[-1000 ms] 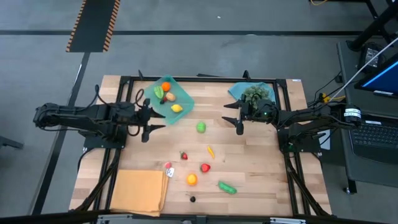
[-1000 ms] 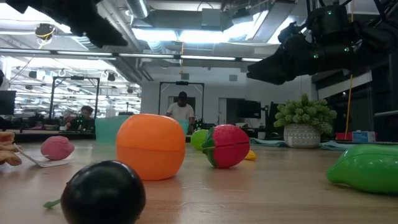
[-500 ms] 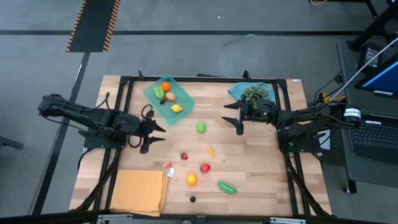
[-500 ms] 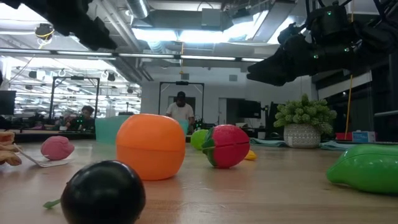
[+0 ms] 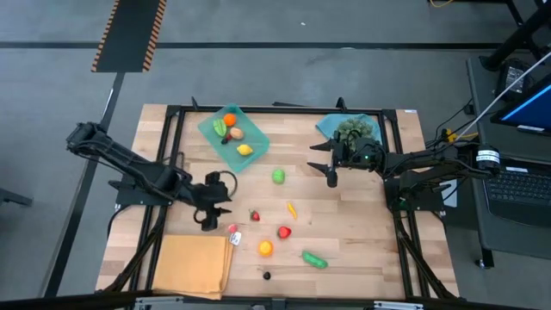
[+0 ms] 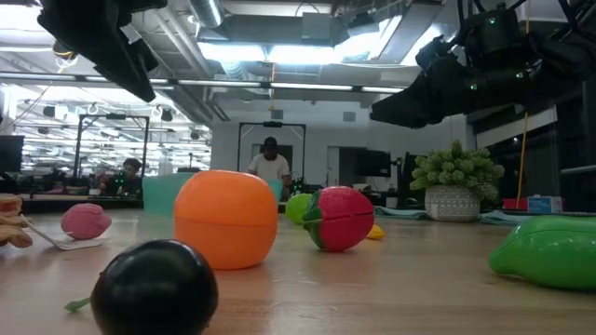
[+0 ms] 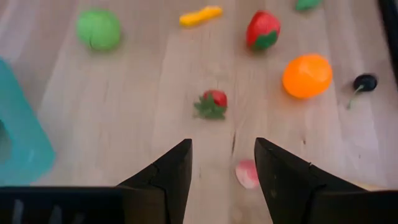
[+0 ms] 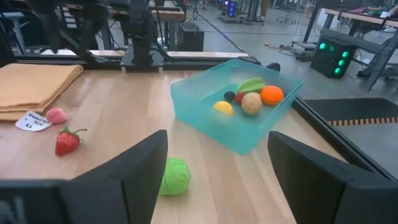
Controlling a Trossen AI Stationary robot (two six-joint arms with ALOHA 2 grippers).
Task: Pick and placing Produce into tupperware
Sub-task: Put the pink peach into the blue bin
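The teal tupperware [image 5: 209,129] stands at the far left centre with several pieces of produce in it. More produce lies loose on the wood: a green ball [image 5: 278,176], a strawberry [image 5: 255,215], a yellow pepper [image 5: 292,209], a red piece [image 5: 284,232], an orange [image 5: 265,248], a green cucumber [image 5: 314,259], a dark cherry [image 5: 267,275] and a pink piece [image 5: 232,229]. My left gripper [image 5: 219,211] hovers open and tipped down, just left of the strawberry [image 7: 211,104]. My right gripper [image 5: 323,164] waits open to the right of the green ball [image 8: 176,175].
An orange-tan mat [image 5: 191,265] lies at the near left corner. A bushy grey-green cluster [image 5: 355,131] sits on a blue piece [image 5: 327,127] at the far right. Black frame rails run along the table's edges. Bare wood lies between the tray and the loose produce.
My left gripper has swung from beside the tupperware toward the table's near edge and a little to the right, sinking slightly and tipping downward, and now hovers by the strawberry and the pink piece.
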